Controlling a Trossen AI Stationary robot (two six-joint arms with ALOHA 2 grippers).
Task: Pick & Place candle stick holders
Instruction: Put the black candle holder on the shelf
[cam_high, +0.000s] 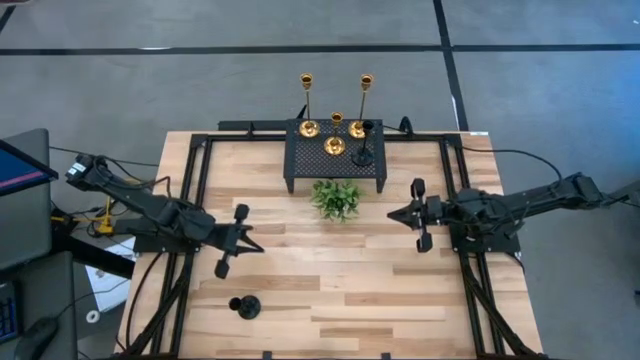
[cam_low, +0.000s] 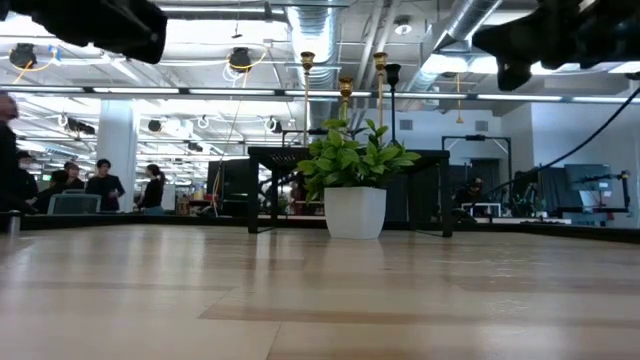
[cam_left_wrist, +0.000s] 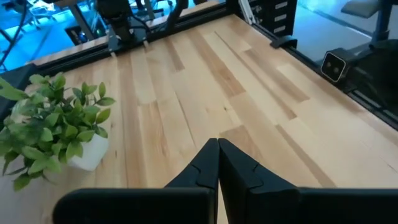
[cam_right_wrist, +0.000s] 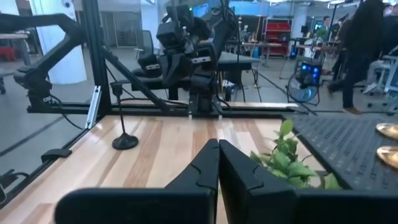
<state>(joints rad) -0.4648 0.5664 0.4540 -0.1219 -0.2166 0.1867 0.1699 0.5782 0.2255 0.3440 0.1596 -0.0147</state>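
Two tall thin gold holders (cam_high: 308, 128) (cam_high: 358, 128), a short gold one (cam_high: 334, 146) and a black one (cam_high: 362, 155) stand by their round bases on the black mesh stand (cam_high: 336, 172) at the table's far side. Another black holder (cam_high: 245, 306) stands on the table near the front left; it also shows in the right wrist view (cam_right_wrist: 125, 142). My left gripper (cam_high: 262, 246) is shut and empty above the table left of centre. My right gripper (cam_high: 390, 213) is shut and empty right of the plant.
A small green plant in a white pot (cam_high: 336, 199) stands on the table just in front of the mesh stand, between my two grippers. Black frame rails (cam_high: 190, 200) run along the table's sides. Several people show in the room behind (cam_low: 100, 185).
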